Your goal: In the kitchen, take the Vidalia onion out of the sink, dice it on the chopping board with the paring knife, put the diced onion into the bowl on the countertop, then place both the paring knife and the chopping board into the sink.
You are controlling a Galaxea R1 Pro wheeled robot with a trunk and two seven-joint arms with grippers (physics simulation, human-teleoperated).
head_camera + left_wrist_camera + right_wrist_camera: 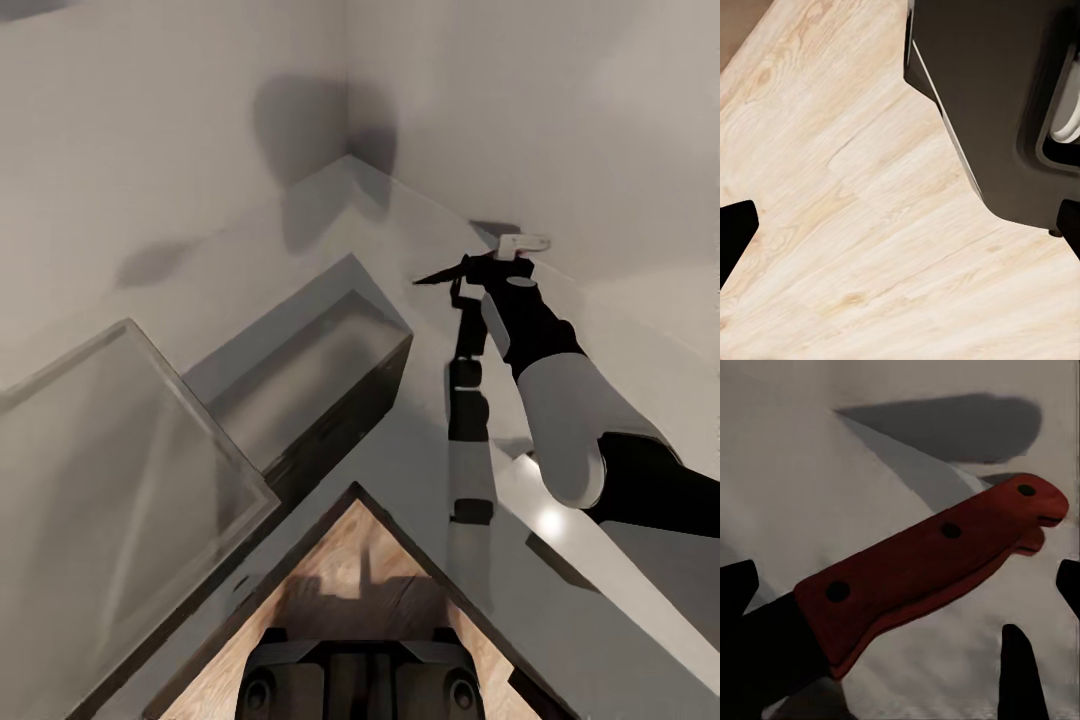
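Paring knife [922,562]: red handle clamped in the right gripper [478,272], dark blade pointing left, held above the grey countertop [400,450] at far right; left gripper: state cannot be determined; wood floor [855,225] lies beneath it.

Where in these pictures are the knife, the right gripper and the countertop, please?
knife [922,559]: right wrist view, on the middle of its red handle.
right gripper [478,272]: head view, at the fingertips around the knife.
countertop [420,470]: head view, on a bare grey stretch beside the right arm.
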